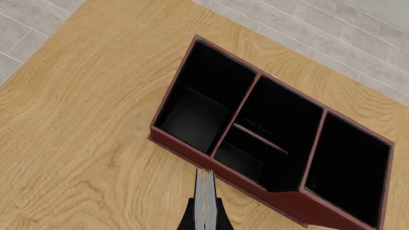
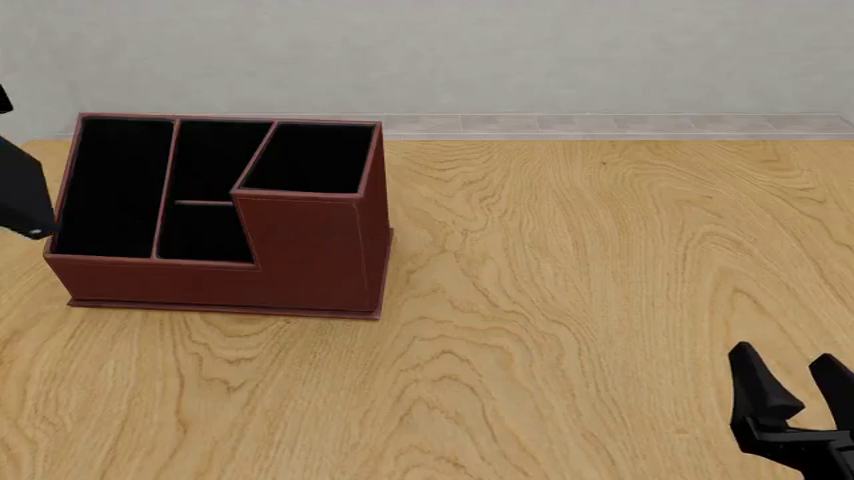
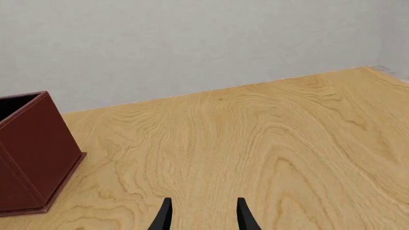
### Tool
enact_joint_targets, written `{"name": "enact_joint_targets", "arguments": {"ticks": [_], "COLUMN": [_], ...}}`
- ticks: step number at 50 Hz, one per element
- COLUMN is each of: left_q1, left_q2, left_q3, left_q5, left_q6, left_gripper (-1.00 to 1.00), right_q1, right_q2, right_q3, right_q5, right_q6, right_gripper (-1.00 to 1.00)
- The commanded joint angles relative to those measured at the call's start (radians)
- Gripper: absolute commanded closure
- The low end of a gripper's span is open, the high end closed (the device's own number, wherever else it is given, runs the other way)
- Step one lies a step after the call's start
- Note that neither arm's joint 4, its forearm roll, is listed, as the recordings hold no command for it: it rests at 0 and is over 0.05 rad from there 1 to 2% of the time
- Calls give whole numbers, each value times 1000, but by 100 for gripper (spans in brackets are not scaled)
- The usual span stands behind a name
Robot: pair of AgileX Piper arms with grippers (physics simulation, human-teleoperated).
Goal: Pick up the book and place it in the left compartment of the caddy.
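- Left hand (image 1: 204, 211), seen in its wrist view above the near rim of the reddish-brown leather-look caddy (image 2: 314, 265), is clamped on the thin black book (image 1: 204, 194), held edge-on so it can slide into a narrow slot.
- From the front, that book shows as a dark slab at the frame's left edge, just beside the long black-lined left compartment (image 2: 114, 185), not yet inside it.
- Right hand (image 3: 202, 215) idles low over the wooden counter (image 2: 601, 280), fingers parted and empty, well apart from the caddy, likely to stay clear.
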Motion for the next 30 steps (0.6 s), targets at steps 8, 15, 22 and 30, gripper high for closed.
{"name": "enact_joint_targets", "arguments": {"ticks": [8,15,22,30], "left_q1": [-21,-10,-8,-13], "left_q2": [57,88,127,184], "left_q3": [-62,-89,-118,-158], "left_q5": [-17,-25,-35,-44], "left_q6": [-14,-6,6,18], "left_gripper": [100,100,100,100], "right_q1": [-6,-10,-13,-19], "right_q2": [2,3,3,39], "right_q3": [0,0,0,0], "right_q5": [-2,-4,-2,-30], "right_q6": [-1,0,2,9], "right_gripper": [-100,-100,-100,-100]}}
